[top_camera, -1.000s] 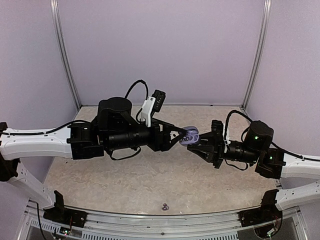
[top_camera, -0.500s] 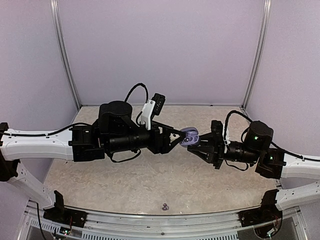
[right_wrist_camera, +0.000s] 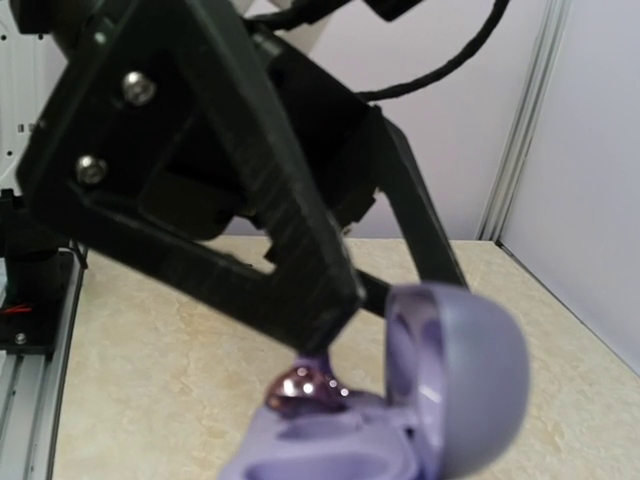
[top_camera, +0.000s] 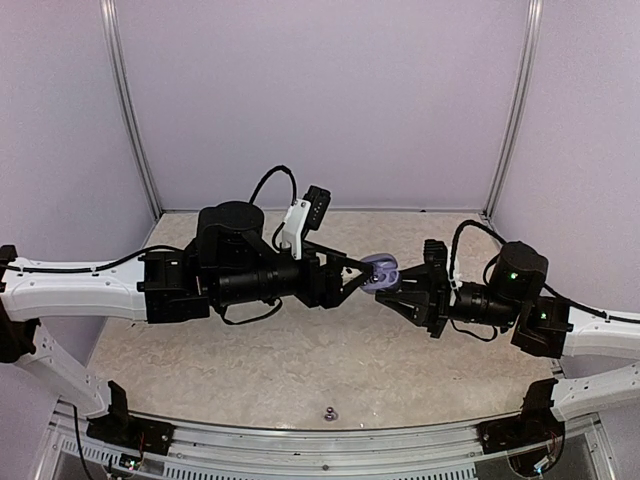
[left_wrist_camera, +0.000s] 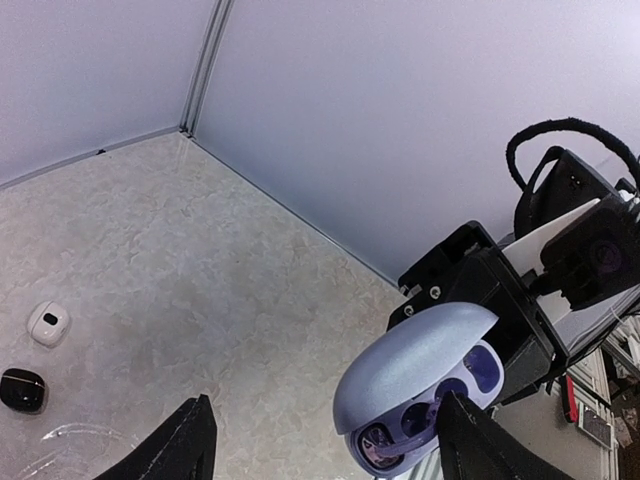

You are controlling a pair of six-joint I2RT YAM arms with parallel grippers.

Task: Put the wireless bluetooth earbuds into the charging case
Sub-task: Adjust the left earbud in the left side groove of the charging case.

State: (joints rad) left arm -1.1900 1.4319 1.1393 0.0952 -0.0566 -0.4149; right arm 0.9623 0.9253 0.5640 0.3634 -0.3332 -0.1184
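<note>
lilac walls close in a pale marbled table (top_camera: pixel 300 370), and both my arms meet in the air above its middle. my right gripper (top_camera: pixel 400 288) is clamped tight on the base of the lilac case (right_wrist_camera: pixel 450 370), holding it up off the table with the lid hinged open. my left gripper (top_camera: pixel 356 276) stands wide with nothing between its fingers (left_wrist_camera: pixel 185 450). the case hangs just beyond their tips.

one shiny purplish bud (right_wrist_camera: pixel 305 388) sits at the well right under my left fingertip, touching it or nearly so. i judge the step in hand to be seating that bud. to do it well i'd keep the right grip dead steady, nudge the bud straight down into its well with one fingertip, lightly, and stay off the lid so it doesn't snap shut. then i'd lift the finger straight away so it doesn't drag the bud out.

whether the bud has dropped fully home i cannot tell, as it is blurred. nor can i tell if the second well is filled.

far below my left gripper, on the table, lie a white case (left_wrist_camera: pixel 47 323) and a black case (left_wrist_camera: pixel 22 389), near each other and apparently shut. a clear rim (left_wrist_camera: pixel 70 438) shows beside them, its contents hidden.
</note>
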